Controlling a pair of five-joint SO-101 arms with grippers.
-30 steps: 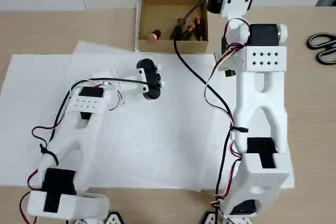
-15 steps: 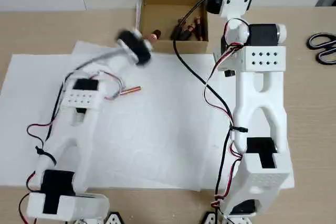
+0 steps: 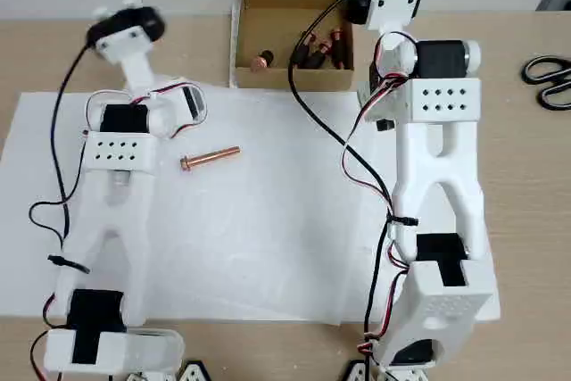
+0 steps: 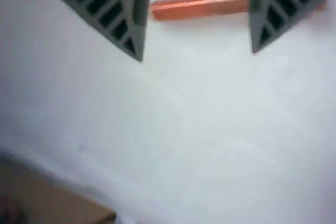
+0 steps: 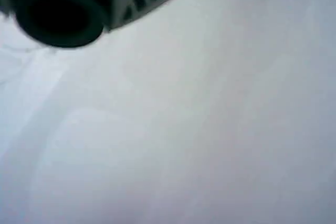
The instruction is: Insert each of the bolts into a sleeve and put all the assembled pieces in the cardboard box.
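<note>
A copper bolt (image 3: 210, 158) lies alone on the white paper, to the right of my left arm (image 3: 120, 144). In the left wrist view my left gripper (image 4: 195, 51) hangs open above the paper, and the bolt (image 4: 199, 4) lies just beyond its two dark fingertips. My right arm (image 3: 437, 95) stands beside the cardboard box (image 3: 294, 79). Its gripper (image 5: 100, 3) is low over the paper, shut on a black sleeve (image 5: 58, 22) seen end-on. Several assembled pieces (image 3: 321, 49) lie in the box.
The white paper (image 3: 268, 238) covers most of the wooden table. Black scissors (image 3: 549, 78) lie at the far right edge. Cables loop from the right arm across the box's near right corner.
My left arm has swung back from the middle of the paper towards the far left. The bolt it was over now lies uncovered on the paper. The right arm has barely moved.
</note>
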